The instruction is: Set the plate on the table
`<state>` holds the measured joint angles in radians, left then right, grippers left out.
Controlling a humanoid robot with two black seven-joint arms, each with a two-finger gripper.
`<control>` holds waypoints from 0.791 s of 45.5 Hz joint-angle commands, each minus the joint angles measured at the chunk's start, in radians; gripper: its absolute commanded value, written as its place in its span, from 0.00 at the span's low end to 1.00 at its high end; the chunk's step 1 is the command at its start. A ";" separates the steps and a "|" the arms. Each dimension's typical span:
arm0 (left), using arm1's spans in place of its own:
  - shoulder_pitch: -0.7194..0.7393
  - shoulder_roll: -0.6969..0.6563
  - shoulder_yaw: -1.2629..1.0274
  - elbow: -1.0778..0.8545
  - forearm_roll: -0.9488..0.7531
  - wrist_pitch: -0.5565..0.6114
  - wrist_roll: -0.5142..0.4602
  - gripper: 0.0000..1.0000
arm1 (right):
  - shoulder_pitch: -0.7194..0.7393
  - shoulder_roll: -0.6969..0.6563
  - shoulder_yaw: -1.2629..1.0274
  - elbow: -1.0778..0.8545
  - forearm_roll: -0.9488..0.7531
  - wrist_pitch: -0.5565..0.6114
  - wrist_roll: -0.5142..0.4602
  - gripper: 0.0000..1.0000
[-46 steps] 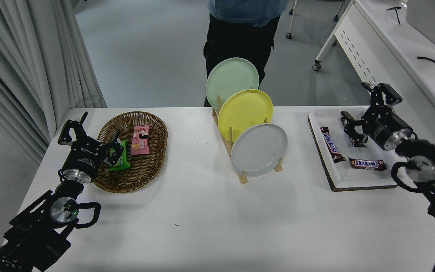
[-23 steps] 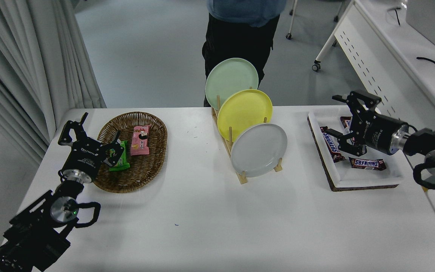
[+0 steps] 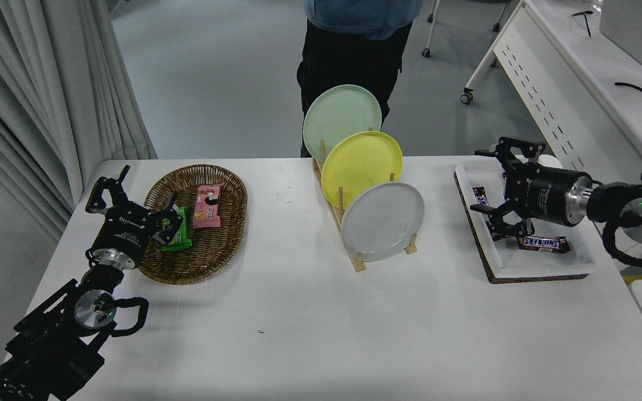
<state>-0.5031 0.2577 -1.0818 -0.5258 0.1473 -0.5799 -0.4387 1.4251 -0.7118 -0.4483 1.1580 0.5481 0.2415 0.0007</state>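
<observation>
The light-grey plate (image 3: 382,221) stands on edge in the front slot of a wooden rack (image 3: 358,260) on the white table (image 3: 321,334). A yellow plate (image 3: 361,167) and a pale green plate (image 3: 341,118) stand behind it in the same rack. My right gripper (image 3: 485,181) is open and empty, pointing left above the white tray, well right of the grey plate. My left gripper (image 3: 131,192) is parked at the lower left by the basket, open and empty.
A wicker basket (image 3: 201,223) with a pink and a green snack pack sits at the left. A white tray (image 3: 521,267) with chocolate bars (image 3: 544,243) sits at the right. A person (image 3: 354,50) stands at the far side. A perforated white desk (image 3: 577,83) stands at the back right.
My right arm has swung left and turned level, bringing the open gripper from the tray's far right side to its left part, closer to the rack. The left arm has not moved.
</observation>
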 commanded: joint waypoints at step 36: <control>0.000 0.000 0.000 0.000 0.000 0.000 0.000 1.00 | 0.008 0.382 0.065 -0.271 -0.085 -0.195 -0.110 0.99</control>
<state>-0.5031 0.2577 -1.0818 -0.5254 0.1474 -0.5799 -0.4387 1.4385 -0.4111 -0.3860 0.9666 0.4830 0.0677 -0.1064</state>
